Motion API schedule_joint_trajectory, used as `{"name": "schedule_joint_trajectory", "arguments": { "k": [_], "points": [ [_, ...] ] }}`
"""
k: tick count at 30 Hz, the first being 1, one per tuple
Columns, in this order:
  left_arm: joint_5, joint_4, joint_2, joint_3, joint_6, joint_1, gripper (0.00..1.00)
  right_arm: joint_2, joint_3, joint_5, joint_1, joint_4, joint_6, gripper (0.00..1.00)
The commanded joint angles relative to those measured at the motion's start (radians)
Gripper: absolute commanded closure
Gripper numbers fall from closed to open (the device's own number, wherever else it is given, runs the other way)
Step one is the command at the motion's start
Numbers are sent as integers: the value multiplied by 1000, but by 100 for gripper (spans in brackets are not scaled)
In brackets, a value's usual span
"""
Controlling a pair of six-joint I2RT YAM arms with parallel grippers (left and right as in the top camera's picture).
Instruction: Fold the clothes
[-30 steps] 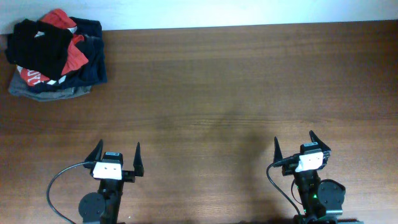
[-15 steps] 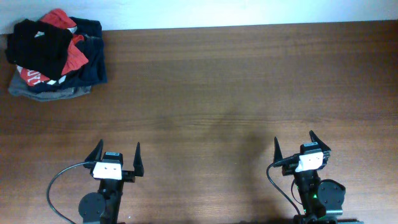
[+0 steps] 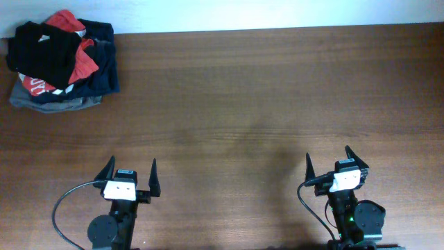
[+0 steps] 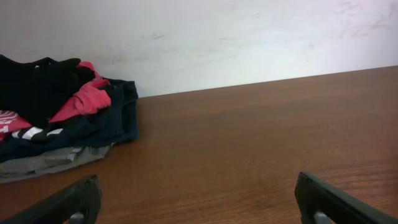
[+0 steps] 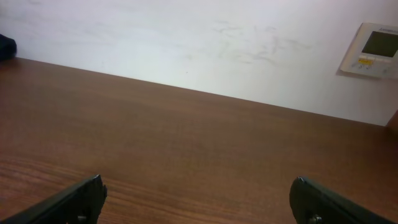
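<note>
A pile of clothes point(image 3: 62, 59), black, red, navy and grey, lies at the table's far left corner; it also shows at the left of the left wrist view point(image 4: 59, 115). My left gripper point(image 3: 130, 171) is open and empty near the front edge, far from the pile; its fingertips show in its wrist view point(image 4: 199, 199). My right gripper point(image 3: 329, 160) is open and empty at the front right; its fingertips show in its wrist view point(image 5: 199, 199).
The brown wooden table point(image 3: 263, 90) runs back to a white wall point(image 4: 217, 37). A small wall panel with a display point(image 5: 373, 48) hangs at the right in the right wrist view.
</note>
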Motion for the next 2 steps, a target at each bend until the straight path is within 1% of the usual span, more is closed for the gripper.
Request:
{"name": "schedule_joint_trajectory", "arguments": {
  "k": [1, 2],
  "points": [
    [-7, -8, -8, -2, 16, 0, 1, -8, -5, 9, 3, -6, 4, 1],
    [-7, -8, -8, -2, 16, 0, 1, -8, -5, 9, 3, -6, 4, 1]
  ]
}}
